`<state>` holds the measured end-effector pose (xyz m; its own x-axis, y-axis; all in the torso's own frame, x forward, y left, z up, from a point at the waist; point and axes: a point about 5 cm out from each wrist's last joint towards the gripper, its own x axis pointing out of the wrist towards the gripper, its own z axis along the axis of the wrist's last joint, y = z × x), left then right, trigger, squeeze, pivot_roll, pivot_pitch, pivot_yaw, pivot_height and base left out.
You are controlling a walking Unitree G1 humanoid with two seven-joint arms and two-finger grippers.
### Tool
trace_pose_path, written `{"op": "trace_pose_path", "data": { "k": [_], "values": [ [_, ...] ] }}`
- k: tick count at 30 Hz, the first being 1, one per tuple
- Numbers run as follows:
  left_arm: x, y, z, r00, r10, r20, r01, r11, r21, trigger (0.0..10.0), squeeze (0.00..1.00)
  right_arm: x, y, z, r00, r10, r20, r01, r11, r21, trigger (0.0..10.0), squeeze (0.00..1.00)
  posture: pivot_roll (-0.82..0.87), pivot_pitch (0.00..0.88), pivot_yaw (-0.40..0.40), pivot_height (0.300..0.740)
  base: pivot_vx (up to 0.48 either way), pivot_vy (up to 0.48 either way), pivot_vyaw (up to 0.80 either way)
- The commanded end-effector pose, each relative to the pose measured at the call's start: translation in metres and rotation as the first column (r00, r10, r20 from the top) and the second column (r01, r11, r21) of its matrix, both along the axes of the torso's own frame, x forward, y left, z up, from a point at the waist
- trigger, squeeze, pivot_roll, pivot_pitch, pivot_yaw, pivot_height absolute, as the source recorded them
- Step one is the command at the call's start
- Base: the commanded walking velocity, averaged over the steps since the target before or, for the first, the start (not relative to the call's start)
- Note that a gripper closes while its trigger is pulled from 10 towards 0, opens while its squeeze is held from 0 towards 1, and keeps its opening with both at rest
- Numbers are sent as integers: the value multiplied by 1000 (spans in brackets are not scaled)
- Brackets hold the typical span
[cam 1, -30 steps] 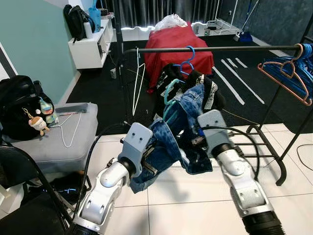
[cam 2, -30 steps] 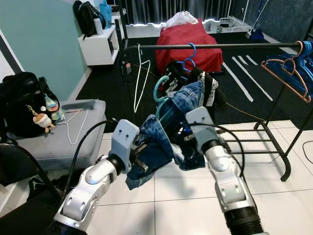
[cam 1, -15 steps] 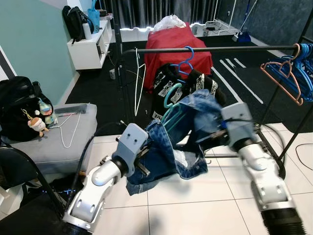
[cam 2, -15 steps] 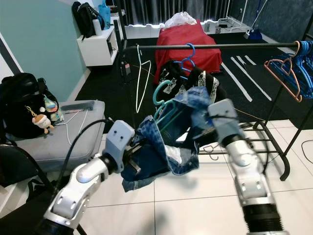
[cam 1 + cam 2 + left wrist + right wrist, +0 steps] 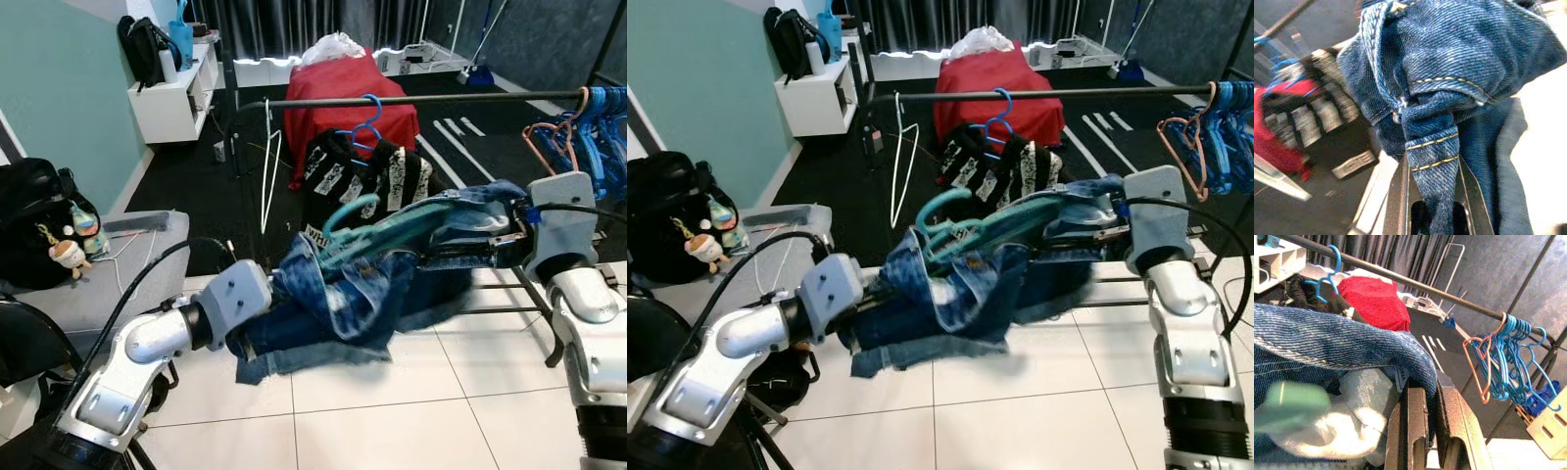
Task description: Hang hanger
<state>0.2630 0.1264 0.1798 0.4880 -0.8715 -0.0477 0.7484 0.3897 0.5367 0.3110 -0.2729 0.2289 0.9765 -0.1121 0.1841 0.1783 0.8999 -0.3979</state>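
A black backpack [image 5: 34, 220] (a small doll attached) rests on a grey seat [image 5: 118, 279].

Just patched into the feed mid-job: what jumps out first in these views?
A pair of blue jeans on a teal hanger is stretched between the two arms in mid-air: the left gripper pinches one denim end, the right gripper clamps the other. Behind them runs the dark clothes rail, with a black-and-white garment on a blue hanger at its middle and a bunch of empty hangers at its right end.
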Motion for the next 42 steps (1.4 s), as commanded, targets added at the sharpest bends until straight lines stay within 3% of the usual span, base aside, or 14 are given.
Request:
{"op": "trace_pose_path", "data": {
  "k": [1, 3, 7, 15, 20, 22, 23, 25, 28, 30, 31, 37, 41, 42],
  "values": [
    [-6, 4, -4, 998, -43, -53, 46, 998, 47, 10000, 0, -5, -10, 6, 997, -62, 38, 60, 998, 34, 0, 0, -171, 0, 28, 740, 0, 0, 0],
    [-13, 0, 4, 990, -112, -89, 109, 994, -32, 10000, 0, -4, -7, -1, 998, -58, 14, 57, 997, 57, 0, 0, -170, 0, 27, 740, 0, 0, 0],
    [-14, -10, 26, 976, -196, -99, 149, 923, -355, 10000, 0, 1, 14, -23, 997, 14, -72, -6, 994, 112, 0, 0, -172, 0, 24, 740, 0, 0, 0],
    [-12, -15, 29, 975, -200, -96, 133, 872, -471, 10000, 0, 3, 26, -29, 993, 62, -97, -49, 990, 133, 0, 0, -171, 0, 23, 740, 0, 0, 0],
    [-9, -27, 29, 976, -183, -121, 76, 800, -595, 10000, 0, 4, 57, -39, 970, 207, -125, -185, 968, 169, 0, 0, -170, 0, 23, 740, 0, 0, 0],
    [-7, -30, 26, 977, -163, -137, 51, 805, -592, 10000, 0, 4, 67, -39, 960, 259, -105, -231, 947, 223, 314, 0, -170, 0, 23, 740, 0, 0, 0],
    [-6, -31, 21, 977, -149, -150, 39, 825, -563, 10000, 0, 4, 71, -36, 956, 288, -64, -258, 922, 289, 2431, 0, -170, 0, 22, 740, 0, 0, 0],
    [-6, -31, 21, 977, -149, -150, 39, 825, -563, 10000, 0, 4, 71, -36, 956, 288, -64, -258, 922, 289, 2431, 0, -170, 0, 22, 740, 0, 0, 0],
    [-7, -26, -6, 976, -109, -189, 36, 934, -355, 10000, 0, 3, 63, -13, 952, 274, 136, -305, 812, 497, 3961, 0, -173, 0, 27, 740, 0, 0, 0],
    [-7, -26, -6, 976, -109, -189, 36, 934, -355, 10000, 0, 3, 63, -13, 952, 274, 136, -305, 812, 497, 3961, 0, -173, 0, 27, 740, 0, 0, 0],
    [-11, -24, -20, 973, -108, -202, 57, 969, -242, 10000, 0, 0, 57, -1, 942, 253, 222, -335, 760, 557, 3922, 0, -175, 0, 29, 740, 0, 0, 0],
    [-21, -27, -32, 963, -148, -223, 114, 980, -161, 10000, 0, -4, 50, 10, 923, 234, 306, -378, 700, 605, 3843, 0, -177, 0, 30, 740, 0, 0, 0],
    [-24, -30, -33, 960, -162, -230, 126, 978, -166, 10000, 0, -5, 53, 7, 922, 266, 282, -385, 720, 578, 4471, 0, -179, 0, 31, 740, 0, 0, 0],
    [-23, -31, -33, 961, -158, -228, 119, 977, -175, 10000, 0, -6, 56, 2, 925, 284, 253, -380, 732, 565, 8157, 0, -180, 0, 31, 740, 0, 0, 0]
  ]
}}
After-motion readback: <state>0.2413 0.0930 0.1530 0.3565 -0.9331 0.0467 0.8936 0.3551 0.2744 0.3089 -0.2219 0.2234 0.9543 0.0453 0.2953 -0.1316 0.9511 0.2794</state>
